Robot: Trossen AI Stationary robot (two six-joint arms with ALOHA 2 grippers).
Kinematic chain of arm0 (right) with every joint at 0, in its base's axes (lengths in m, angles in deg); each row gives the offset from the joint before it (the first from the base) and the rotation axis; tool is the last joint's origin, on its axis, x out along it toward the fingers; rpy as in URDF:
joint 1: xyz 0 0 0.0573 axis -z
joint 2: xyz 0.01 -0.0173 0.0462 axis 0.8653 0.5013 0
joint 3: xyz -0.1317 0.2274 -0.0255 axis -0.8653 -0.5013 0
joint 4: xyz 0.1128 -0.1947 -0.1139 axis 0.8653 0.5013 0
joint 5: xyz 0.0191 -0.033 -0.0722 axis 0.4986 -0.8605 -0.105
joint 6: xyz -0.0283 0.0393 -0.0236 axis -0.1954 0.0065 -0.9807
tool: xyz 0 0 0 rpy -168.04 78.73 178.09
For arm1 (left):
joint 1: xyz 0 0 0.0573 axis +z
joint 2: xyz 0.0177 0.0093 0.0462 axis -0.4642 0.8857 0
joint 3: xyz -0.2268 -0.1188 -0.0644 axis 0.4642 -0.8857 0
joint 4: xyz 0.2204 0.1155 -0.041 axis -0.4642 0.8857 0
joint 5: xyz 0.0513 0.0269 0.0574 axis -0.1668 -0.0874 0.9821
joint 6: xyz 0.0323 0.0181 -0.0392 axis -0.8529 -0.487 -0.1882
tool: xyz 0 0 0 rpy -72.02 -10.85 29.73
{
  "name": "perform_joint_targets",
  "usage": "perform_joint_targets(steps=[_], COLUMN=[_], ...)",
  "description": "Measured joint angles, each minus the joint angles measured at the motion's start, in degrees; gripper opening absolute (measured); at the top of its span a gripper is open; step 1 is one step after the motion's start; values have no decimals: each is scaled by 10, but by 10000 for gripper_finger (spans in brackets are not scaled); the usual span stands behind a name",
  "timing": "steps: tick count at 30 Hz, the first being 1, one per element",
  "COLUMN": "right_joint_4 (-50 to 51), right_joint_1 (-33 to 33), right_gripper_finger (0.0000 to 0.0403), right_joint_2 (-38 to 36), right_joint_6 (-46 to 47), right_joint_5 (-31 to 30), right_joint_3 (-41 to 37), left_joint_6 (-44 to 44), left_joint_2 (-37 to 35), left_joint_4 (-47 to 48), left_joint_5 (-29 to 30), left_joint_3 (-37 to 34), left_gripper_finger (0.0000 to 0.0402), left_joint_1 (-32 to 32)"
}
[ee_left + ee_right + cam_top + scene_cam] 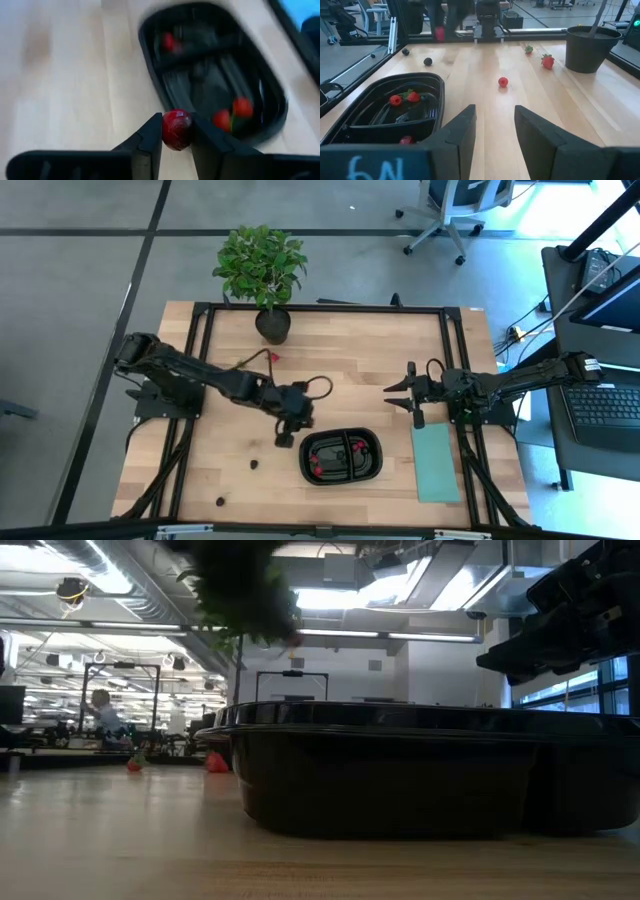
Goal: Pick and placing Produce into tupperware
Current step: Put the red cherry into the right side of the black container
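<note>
Just beside the tupperware (342, 456), on its left-arm side, the left gripper (285, 433) is pinching one red berry (176, 129) between its two dark fingers (148, 137), narrowed onto it so the piece is bulging out past the tips. From the left wrist view the black container is lying straight ahead of the held berry, near enough that the coming move, as I judge it, is only a short carry forward over the rim and a release; the nearer compartment is the one on the left arm's side. The left arm is clearly the closer one to the container.

The right gripper (412, 393) is waiting above the top end of the pale teal rectangle (435, 463), apart from the container, its fingers (461, 131) standing parted with nothing between them.

Some produce is already sitting inside: red pieces (395, 100) in the left-arm compartment, and another (169, 42) in the other. Other berries are still lying loose on the table (350, 350), one red one (503, 81) in the open middle and darker ones (254, 463) toward the front edge.

The left wrist picture is smeared, so whether the berry is hanging above the wood or touching it is hard to tell, and the low view is giving only the container's dark wall (420, 770), hiding its contents
</note>
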Motion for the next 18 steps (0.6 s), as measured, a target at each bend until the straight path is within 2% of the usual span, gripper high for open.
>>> perform_joint_targets(steps=[11,18], right_joint_4=[0,3], right_joint_1=[0,0], right_gripper_finger=[138,138], right_joint_2=[0,0], right_joint_6=[-1,0], right_joint_5=[0,0], right_joint_3=[0,0], left_joint_6=[-85,-136], left_joint_2=[92,176], left_joint_4=[107,111], left_joint_5=[-13,-20], left_joint_3=[187,283], left_gripper_finger=[79,84], left_joint_1=[25,24])
